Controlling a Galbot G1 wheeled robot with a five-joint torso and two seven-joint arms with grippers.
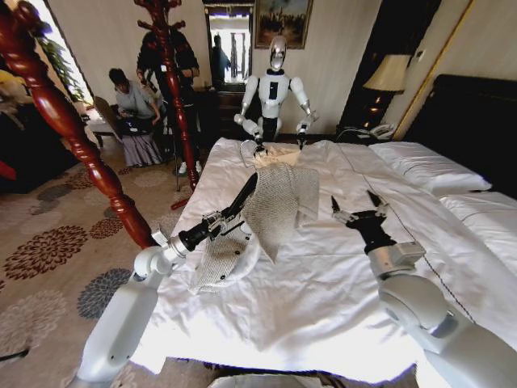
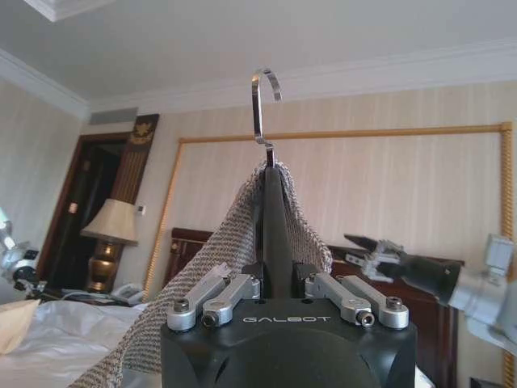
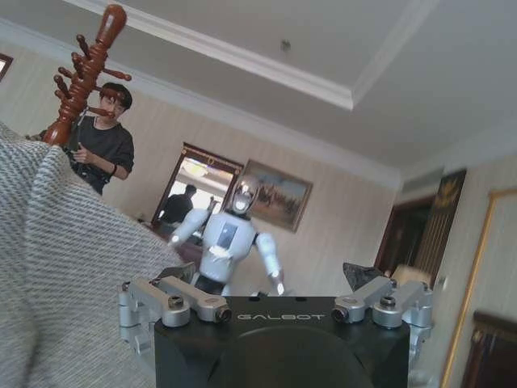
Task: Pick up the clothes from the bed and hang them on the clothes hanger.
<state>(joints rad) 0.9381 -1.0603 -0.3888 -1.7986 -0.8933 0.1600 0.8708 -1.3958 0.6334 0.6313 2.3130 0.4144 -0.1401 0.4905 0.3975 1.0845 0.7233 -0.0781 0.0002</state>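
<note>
1. We see the left arm stretched forward and upward over the bed [image 1: 323, 283], its left gripper [image 1: 233, 210] lifted above the white duvet.
2. In the left wrist view, its fingers [image 2: 242, 284] are clenched on the black clothes hanger [image 2: 273, 234], which stands upright with its metal hook [image 2: 265, 105] on top.
3. The grey tweed jacket [image 1: 279, 202] drapes over that hanger and hangs down to the bed; its lower part [image 1: 222, 263] lies crumpled on the duvet beneath the left arm.
4. The right gripper [image 1: 355, 204] hovers over the bed, just beside the jacket, jaws spread and holding nothing.
5. Most of the hanger is hidden under the jacket; the left gripper's fingertips are hard to make out in the head view.
6. A second white robot [image 1: 275, 89] stands at the bed's far side.
</note>
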